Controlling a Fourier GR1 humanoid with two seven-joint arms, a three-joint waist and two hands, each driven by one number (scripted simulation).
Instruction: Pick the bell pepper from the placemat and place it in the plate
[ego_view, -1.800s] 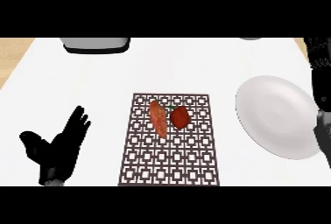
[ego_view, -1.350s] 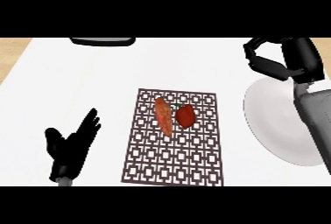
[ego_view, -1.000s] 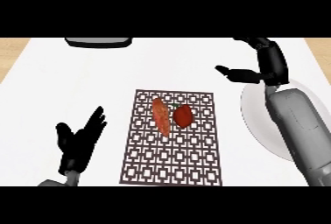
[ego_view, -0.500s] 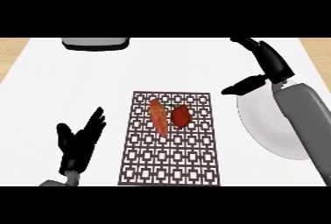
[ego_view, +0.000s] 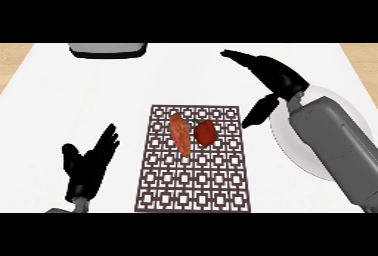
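— Head view: what's changed?
— The right hand (ego_view: 269, 75), fingers spread and holding nothing, has swung in over the plate (ego_view: 284, 145) toward the placemat (ego_view: 196, 192).
— And the bell pepper (ego_view: 204, 132)?
— Untouched on the placemat; left hand (ego_view: 87, 165) rests open.

Black left hand (ego_view: 87, 167) with slim fingers, black right hand (ego_view: 269, 80), smooth grey right forearm (ego_view: 332, 142) (boxy, rounded edges), dark wrist joint
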